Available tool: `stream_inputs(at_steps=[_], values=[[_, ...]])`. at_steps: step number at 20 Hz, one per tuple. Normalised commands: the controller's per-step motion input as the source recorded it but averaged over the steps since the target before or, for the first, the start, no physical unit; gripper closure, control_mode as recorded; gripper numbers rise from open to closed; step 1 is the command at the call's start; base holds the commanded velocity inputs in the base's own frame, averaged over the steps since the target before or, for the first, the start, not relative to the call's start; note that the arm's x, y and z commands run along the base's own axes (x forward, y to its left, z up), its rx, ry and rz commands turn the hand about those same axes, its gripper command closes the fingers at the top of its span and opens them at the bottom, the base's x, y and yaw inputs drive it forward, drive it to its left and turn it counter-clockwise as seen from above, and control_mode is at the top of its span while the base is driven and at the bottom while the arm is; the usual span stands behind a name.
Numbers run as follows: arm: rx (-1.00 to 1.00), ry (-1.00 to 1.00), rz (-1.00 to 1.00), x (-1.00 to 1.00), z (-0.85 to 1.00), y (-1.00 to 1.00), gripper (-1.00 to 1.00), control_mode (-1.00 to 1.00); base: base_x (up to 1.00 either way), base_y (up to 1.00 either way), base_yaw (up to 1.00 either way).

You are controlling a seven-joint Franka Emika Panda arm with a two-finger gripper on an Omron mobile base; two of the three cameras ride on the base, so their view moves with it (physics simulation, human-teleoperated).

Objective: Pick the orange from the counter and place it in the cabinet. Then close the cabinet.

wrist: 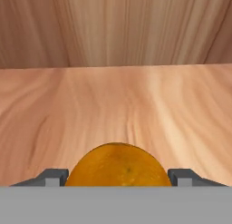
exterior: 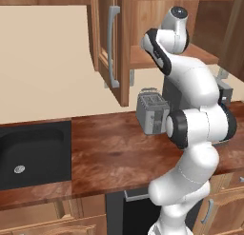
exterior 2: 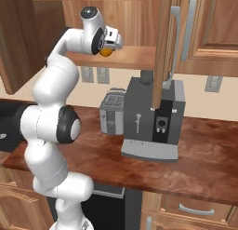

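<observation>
I see the counter [exterior: 109, 153] running left to right across the scene, dark reddish-brown and glossy, with the black sink [exterior: 33, 153] set into its left part. Above it hangs the cabinet [exterior 2: 139, 57]; both of its doors stand open, the left door [exterior: 110, 44] swung out toward me with its long grey bar handle upright, the right door [exterior 2: 163, 47] showing edge-on in the right base view. A grey coffee machine [exterior 2: 153, 126] stands on the counter below the cabinet shelf, and a smaller silver toaster [exterior: 151, 112] stands just beside it on the left.

My arm reaches up and away into the open cabinet. The gripper [wrist: 118, 175] sits just above the wooden shelf [wrist: 118, 105], facing the far back panel. Its two fingers are closed against the orange [wrist: 118, 166], one on each side, holding it between them. In the right base view the orange [exterior 2: 106, 51] shows under the hand, at the near edge of the shelf. I cannot tell whether it touches the shelf board. The fruit is round, so I can record no long axis or pointing direction.
</observation>
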Motion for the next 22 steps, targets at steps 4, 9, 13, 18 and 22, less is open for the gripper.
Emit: stream_inputs(at_steps=[4, 9, 13, 18, 22], values=[[-0.05, -0.25, 0.05, 0.31, -0.17, 0.00, -1.00, -1.00, 0.00, 0.00, 0.00], [-0.11, -0.42, 0.09, 0.04, -0.30, 0.00, -1.00, -1.00, 0.00, 0.00, 0.00], [-0.01, -0.40, 0.10, -0.33, -0.05, 0.00, -1.00, -1.00, 0.00, 0.00, 0.00], [0.03, -0.17, 0.05, -0.78, 0.00, 0.00, -1.00, -1.00, 0.00, 0.00, 0.00], [0.08, 0.05, 0.00, -0.82, 0.02, 0.02, -1.00, -1.00, 0.00, 0.00, 0.00]])
